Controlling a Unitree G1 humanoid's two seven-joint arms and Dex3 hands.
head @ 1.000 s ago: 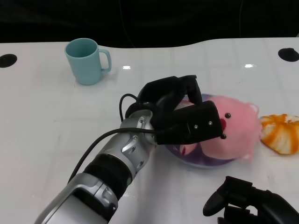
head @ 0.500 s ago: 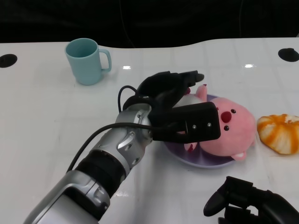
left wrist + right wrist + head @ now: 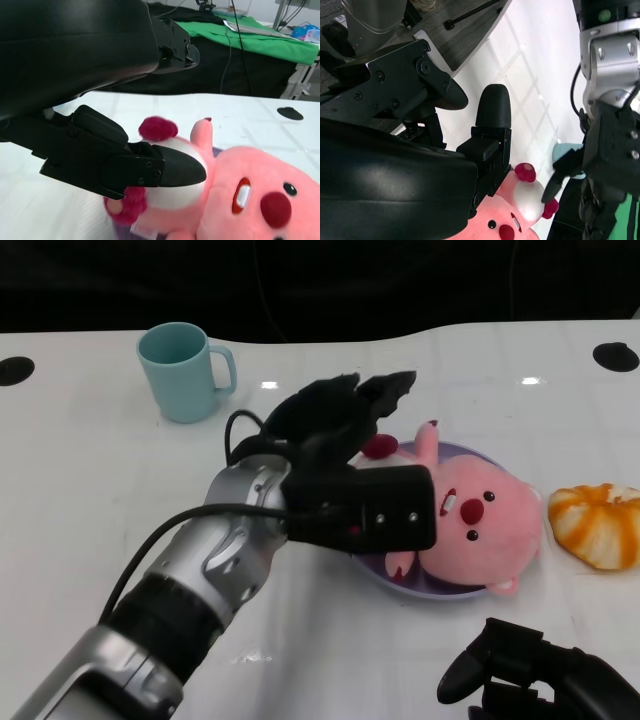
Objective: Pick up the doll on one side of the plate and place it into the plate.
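Lying in the plate (image 3: 470,592), labelled pink doll (image 3: 482,530); left hand (image 3: 345,455) released; right hand (image 3: 540,675) clenched.

White table (image 3: 90,500), black backdrop, perhaps green cloth (image 3: 265,40) beyond.

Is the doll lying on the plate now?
Yes, in the head view the pink doll lies on the purple plate.
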